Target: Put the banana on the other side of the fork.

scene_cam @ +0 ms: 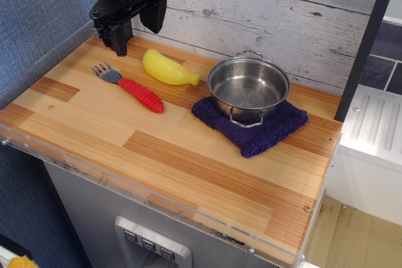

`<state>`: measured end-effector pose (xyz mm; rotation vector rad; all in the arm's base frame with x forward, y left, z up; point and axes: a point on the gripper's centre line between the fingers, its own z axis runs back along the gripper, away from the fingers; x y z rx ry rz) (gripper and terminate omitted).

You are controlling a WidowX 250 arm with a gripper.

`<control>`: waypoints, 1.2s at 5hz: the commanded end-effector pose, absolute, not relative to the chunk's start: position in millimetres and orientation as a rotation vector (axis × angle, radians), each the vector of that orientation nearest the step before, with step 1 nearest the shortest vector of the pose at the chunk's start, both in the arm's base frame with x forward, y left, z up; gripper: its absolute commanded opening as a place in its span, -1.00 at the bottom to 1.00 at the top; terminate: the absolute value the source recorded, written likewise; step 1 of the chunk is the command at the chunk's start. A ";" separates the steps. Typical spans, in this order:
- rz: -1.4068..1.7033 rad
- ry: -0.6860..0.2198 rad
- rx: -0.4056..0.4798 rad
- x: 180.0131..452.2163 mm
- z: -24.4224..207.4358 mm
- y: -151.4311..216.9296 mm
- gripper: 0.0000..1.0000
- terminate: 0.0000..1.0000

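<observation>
The yellow toy banana [168,68] lies on the wooden table top at the back, just behind the fork, its narrow tip pointing right toward the pot. The fork [130,86] lies in front of it, grey tines to the left, ribbed red handle to the right. My gripper [136,28] hangs above the back left corner, up and to the left of the banana. Its two black fingers stand apart with nothing between them.
A steel pot [248,87] with two handles sits on a dark blue cloth [254,123] right of the banana. A plank wall runs behind. The table's front edge has a clear plastic lip [157,196]. The wooden top [188,161] lies in front of the fork.
</observation>
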<state>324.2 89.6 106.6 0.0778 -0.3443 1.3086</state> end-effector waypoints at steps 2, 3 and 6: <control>1.313 -0.363 -0.016 352.9 107.9 87.2 1.00 -1.00; 1.260 -0.365 -0.047 374.4 103.5 86.5 1.00 -1.00; 1.166 -0.302 -0.011 392.9 73.9 98.4 1.00 -1.00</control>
